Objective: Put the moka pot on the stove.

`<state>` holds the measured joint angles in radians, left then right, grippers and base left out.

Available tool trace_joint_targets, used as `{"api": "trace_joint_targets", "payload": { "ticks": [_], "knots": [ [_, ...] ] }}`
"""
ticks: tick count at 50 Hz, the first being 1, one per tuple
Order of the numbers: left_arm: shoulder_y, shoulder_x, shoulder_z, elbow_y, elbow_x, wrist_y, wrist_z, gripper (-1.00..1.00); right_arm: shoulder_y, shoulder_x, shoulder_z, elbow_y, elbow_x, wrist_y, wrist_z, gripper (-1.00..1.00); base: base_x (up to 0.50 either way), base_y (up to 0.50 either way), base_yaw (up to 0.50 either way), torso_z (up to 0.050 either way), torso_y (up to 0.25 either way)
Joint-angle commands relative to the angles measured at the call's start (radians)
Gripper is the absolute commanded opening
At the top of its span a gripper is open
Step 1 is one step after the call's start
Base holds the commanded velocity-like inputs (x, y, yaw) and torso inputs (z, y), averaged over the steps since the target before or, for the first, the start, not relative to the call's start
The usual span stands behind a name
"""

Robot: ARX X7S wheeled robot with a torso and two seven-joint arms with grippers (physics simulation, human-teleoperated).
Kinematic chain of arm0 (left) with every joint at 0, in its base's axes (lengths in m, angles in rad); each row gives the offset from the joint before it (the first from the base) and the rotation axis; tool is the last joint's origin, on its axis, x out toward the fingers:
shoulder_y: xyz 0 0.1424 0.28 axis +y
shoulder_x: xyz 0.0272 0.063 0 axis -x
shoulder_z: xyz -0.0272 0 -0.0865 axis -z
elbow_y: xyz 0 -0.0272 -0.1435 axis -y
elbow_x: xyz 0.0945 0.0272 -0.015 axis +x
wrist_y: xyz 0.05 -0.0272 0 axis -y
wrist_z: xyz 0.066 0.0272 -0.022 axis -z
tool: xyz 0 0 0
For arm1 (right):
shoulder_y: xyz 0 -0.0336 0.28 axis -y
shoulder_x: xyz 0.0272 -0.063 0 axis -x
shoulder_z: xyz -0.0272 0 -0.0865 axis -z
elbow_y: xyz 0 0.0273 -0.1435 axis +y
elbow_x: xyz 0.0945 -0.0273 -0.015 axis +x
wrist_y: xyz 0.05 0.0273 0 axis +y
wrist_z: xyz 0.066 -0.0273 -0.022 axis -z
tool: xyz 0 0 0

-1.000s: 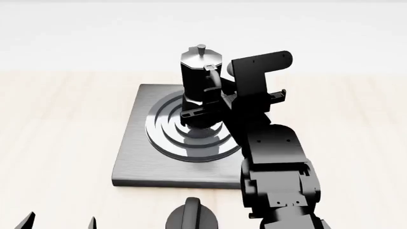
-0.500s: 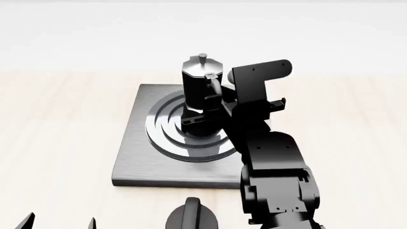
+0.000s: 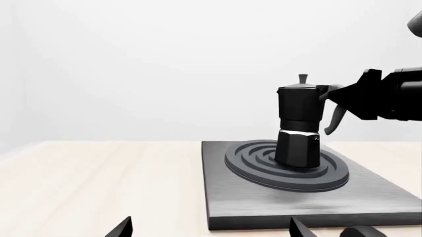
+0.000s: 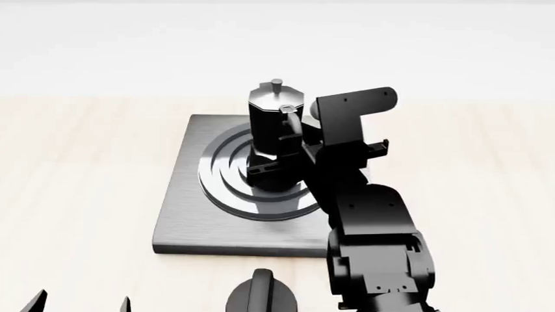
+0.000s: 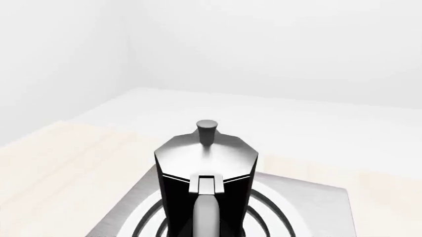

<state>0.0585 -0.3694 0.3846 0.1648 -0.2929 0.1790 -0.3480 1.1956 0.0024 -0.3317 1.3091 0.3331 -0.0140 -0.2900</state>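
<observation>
The moka pot (image 4: pixel 275 123) stands upright on the dark rings at the middle of the stove (image 4: pixel 184 209). In the left wrist view the moka pot (image 3: pixel 298 131) has its base down on the rings of the stove (image 3: pixel 232 197). My right gripper (image 4: pixel 290 151) is shut on the pot's curved handle from the right side, also seen as the right gripper (image 3: pixel 343 96). The right wrist view looks down the handle at the pot's silvery lid (image 5: pixel 205 154); its fingertips are hidden. My left gripper (image 4: pixel 80 304) hangs open and empty near the front left of the table.
A short round black knob (image 4: pixel 262 296) sits just in front of the stove's near edge. The light wooden table (image 4: pixel 78 169) runs out to both sides. My right arm (image 4: pixel 377 247) stands over the stove's front right corner.
The moka pot has come down with my right gripper and now rests on the stove rings. The left gripper has not moved.
</observation>
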Motion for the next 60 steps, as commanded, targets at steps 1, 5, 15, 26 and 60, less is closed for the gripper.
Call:
{"api": "trace_joint_targets", "payload": {
  "ticks": [1, 5, 15, 26, 60],
  "knots": [
    [-0.001, -0.001, 0.002, -0.001, -0.003, 0.001, -0.001, 1.0, 0.004, -0.002, 0.017, 0.0, 0.011, -0.003, 0.001, -1.0, 0.0, 0.0, 0.0, 0.0, 0.0],
    [-0.002, -0.001, 0.004, -0.001, -0.002, 0.0, -0.002, 1.0, 0.004, -0.002, 0.019, 0.0, 0.01, 0.0, 0.001, -1.0, 0.0, 0.0, 0.0, 0.0, 0.003],
    [-0.004, 0.0, 0.007, -0.006, -0.002, 0.002, -0.003, 1.0, -0.002, -0.002, 0.004, 0.0, 0.031, -0.002, 0.0, -1.0, 0.0, 0.0, 0.0, 0.0, 0.0],
    [0.004, -0.002, 0.009, -0.005, 0.0, 0.008, -0.007, 1.0, -0.009, -0.002, -0.023, 0.0, 0.046, -0.002, -0.003, -1.0, 0.0, 0.0, 0.0, 0.0, 0.0],
    [0.011, -0.009, 0.016, 0.002, 0.001, 0.018, -0.014, 1.0, -0.049, -0.002, 0.037, 0.0, -0.012, -0.031, -0.036, 1.0, 0.0, 0.0, 0.0, 0.0, 0.0]
  ]
}}
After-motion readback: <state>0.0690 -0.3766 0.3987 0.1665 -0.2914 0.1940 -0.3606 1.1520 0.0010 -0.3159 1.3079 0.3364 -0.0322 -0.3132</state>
